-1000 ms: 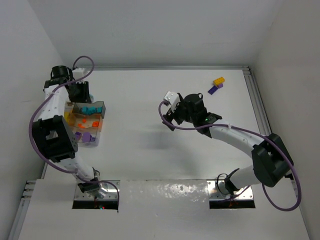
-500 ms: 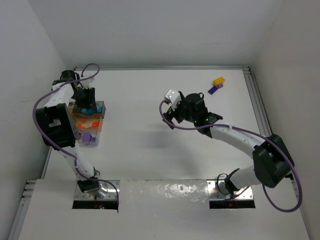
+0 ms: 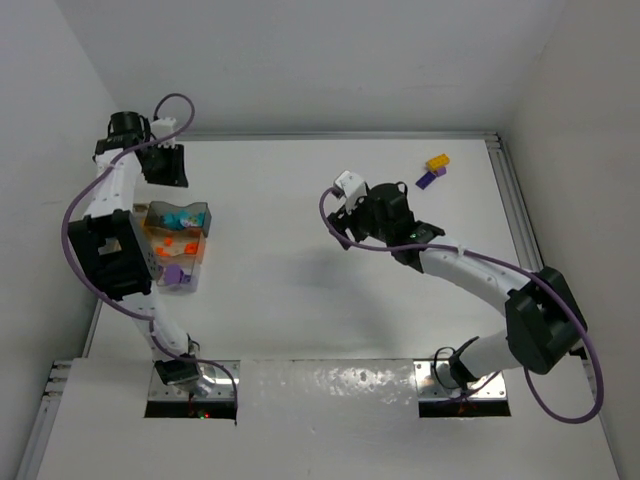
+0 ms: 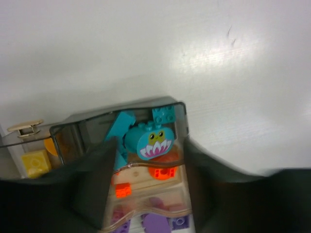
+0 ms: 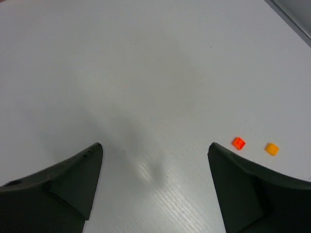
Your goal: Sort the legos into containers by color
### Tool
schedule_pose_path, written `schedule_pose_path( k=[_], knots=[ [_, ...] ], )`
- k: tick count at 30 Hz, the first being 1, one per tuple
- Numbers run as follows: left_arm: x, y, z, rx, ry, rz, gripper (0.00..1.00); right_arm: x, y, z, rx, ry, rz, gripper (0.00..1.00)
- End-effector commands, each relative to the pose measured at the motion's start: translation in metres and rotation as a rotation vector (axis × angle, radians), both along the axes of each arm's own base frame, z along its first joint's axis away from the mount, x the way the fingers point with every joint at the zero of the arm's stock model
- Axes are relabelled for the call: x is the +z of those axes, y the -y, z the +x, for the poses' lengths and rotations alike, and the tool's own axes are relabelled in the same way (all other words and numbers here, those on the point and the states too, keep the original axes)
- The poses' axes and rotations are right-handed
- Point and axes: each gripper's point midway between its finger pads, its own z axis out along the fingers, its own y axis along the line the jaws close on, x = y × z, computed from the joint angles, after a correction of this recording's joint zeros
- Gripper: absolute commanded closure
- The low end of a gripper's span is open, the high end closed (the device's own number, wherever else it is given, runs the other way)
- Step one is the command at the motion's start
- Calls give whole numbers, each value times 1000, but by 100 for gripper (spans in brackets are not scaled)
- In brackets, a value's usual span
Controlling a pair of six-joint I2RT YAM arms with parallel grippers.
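— Moved the left gripper (image 3: 168, 175) off the containers (image 3: 207, 218), farther back. Jaws?
— Spread, pinching nothing; same on the right gripper (image 5: 154, 148). Teal legos (image 4: 146, 138) inside, yellow brick (image 3: 437, 161) and purple brick (image 3: 430, 179) loose far right.

Clear tray (image 3: 208, 228): teal bricks (image 4: 163, 114), one printed with green eyes, pink-white petals; orange bricks (image 4: 123, 190); purple bricks (image 4: 155, 224); yellow brick (image 4: 35, 162). White table (image 3: 300, 300): yellow block (image 3: 437, 162), purple block (image 3: 429, 179), orange studs (image 5: 238, 142).

Left wrist cam: the tray (image 4: 185, 127) is half hidden behind the fingers (image 4: 92, 187) of the left gripper (image 4: 150, 143), and the purple legos (image 4: 158, 224) are blurry and run off the bottom edge. From the top they're too small to make out shapes. The right gripper (image 5: 154, 145) is cut off at the bottom too.
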Motion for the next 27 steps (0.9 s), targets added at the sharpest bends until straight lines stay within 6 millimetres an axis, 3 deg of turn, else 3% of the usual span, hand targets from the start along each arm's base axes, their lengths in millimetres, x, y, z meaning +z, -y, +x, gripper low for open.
schedule_pose_path(
  k=[1,3,4,5,6,7,8,9,10,11,12,13,14,16,17,18,19,20,23,27],
  knots=[
    [54,39,24,-129,176,44,65,19,25,34,-268,-52,70,31],
    [62,68,28,-207,200,89,76,2,44,38,-402,-182,96,55],
    [60,87,28,-278,199,114,77,3,54,44,-467,-210,122,64],
    [58,128,26,-373,199,123,75,0,77,53,-560,-248,160,66],
    [52,146,27,-413,191,124,72,-9,91,52,-661,-322,219,65],
    [49,181,26,-481,200,116,63,-10,119,58,-775,-330,244,60],
    [44,199,27,-512,199,119,59,-14,133,57,-847,-347,254,52],
    [34,218,35,-525,188,120,55,-22,148,50,-926,-378,243,50],
    [30,254,31,-586,192,140,49,-20,163,48,-984,-362,232,47],
    [23,275,31,-623,186,147,46,-21,181,46,-1068,-328,194,43],
    [9,296,41,-644,176,154,43,-27,191,36,-1107,-338,154,35],
    [4,329,36,-691,184,153,37,-23,199,33,-1136,-319,143,32],
    [-24,346,38,-711,144,144,35,-22,211,28,-1186,-297,116,29],
    [-16,389,47,-748,209,68,31,-29,224,15,-1231,-296,77,22],
    [-20,402,49,-767,224,40,30,-24,229,11,-1248,-281,87,21],
    [-31,413,53,-771,223,9,28,-33,234,1,-1261,-304,75,21],
    [-28,429,61,-773,279,-25,25,-35,241,-2,-1280,-314,94,20],
    [-39,436,66,-770,286,-38,23,-35,244,-7,-1288,-323,111,20],
    [-46,456,84,-735,345,-75,20,-47,253,-24,-1321,-373,125,22],
    [-53,474,85,-725,359,-107,20,-56,254,-33,-1317,-405,103,24]
  ],
)
